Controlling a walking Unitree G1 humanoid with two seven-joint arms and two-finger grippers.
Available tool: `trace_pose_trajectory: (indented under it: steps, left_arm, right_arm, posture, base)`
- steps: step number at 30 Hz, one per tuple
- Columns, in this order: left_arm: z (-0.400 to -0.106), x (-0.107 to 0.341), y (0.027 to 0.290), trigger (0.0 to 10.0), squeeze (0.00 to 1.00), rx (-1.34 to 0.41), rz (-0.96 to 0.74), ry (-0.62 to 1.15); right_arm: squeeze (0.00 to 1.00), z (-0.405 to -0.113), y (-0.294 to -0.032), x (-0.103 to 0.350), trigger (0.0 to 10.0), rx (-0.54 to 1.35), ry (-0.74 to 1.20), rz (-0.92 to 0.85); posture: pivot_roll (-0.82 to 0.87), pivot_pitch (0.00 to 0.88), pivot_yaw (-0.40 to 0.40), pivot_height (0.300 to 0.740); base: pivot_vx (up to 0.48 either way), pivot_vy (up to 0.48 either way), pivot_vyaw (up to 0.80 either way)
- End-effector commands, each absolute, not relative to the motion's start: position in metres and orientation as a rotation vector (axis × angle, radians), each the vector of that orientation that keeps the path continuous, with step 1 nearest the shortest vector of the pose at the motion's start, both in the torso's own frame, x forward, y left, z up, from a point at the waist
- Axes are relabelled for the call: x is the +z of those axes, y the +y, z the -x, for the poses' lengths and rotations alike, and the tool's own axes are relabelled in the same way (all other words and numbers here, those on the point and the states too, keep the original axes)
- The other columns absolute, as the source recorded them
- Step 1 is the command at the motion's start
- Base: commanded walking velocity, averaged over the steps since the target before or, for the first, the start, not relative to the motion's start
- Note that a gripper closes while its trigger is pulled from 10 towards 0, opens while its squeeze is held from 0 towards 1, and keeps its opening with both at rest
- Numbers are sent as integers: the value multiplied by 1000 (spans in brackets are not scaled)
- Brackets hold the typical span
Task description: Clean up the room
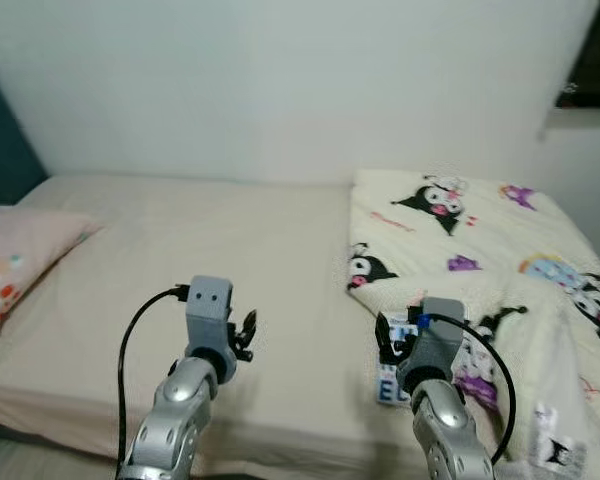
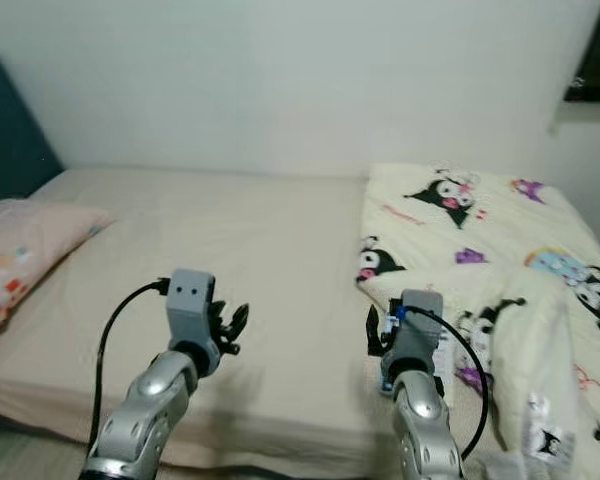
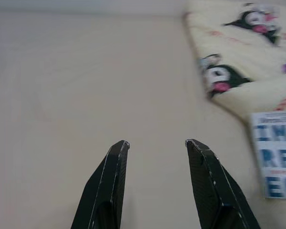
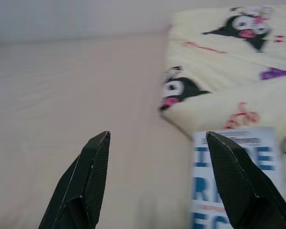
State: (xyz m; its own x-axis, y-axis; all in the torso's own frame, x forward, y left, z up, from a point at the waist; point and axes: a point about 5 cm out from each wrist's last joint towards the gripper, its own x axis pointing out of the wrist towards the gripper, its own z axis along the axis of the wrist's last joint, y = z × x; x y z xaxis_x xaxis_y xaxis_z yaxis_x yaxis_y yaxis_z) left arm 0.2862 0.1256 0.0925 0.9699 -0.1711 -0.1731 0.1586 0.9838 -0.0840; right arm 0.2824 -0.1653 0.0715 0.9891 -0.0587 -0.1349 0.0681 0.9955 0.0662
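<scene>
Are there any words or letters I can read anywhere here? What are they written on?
Book lying on the bed beside the cartoon blanket, just ahead of the right claw: big blue letters, cut off and blurred, roughly "RE" and "EC"; not a whole word.
Small print along the book's top: too blurred.
Blanket's red scribbles: unreadable.

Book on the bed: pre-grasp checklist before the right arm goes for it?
1. Book located: ok, white cover with blue letters, lying on the bed sheet beside the cartoon blanket.
2. Right gripper open: ok, fingers spread wide.
3. Right gripper aligned: not ok, book sits under one finger, not between them.
4. Left gripper out of the way: ok, open over bare sheet.
5. Blanket overlapping book: cannot tell.
6. Pillow away from the path: ok.
</scene>
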Motion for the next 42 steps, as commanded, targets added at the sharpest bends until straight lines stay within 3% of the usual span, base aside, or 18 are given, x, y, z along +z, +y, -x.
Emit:
trace_pose_trajectory:
  steps: [1,9,16,24,36,42]
  left_arm:
    - [-285,90,130,10000,0,-141,69,185]
    - [-291,81,145,10000,0,-66,63,205]
    - [-296,85,150,10000,0,-23,66,180]
    - [-282,84,151,10000,0,-25,35,174]
    - [-286,90,164,10000,0,-7,-13,146]
    - [-289,94,161,10000,0,-27,-30,133]
  right_arm:
    - [0,-280,-163,68,10000,-62,149,-63]
    - [0,-283,-155,66,10000,-17,162,-85]
    - [0,-290,-161,66,10000,-8,176,-61]
    - [0,-293,-170,69,10000,-18,184,-59]
    - [0,-293,-172,64,10000,-42,196,-75]
    - [0,-291,-177,63,10000,-83,194,-70]
  posture:
    - [-5,0,9,740]
    - [-2,0,9,725]
    - [27,0,-42,700]
    - [38,24,-78,665]
    - [55,20,-63,615]
    - [52,19,-47,610]
  base:
    - [0,0,0]
    - [0,0,0]
    - [0,0,0]
    - [0,0,0]
    - [0,0,0]
    - [0,0,0]
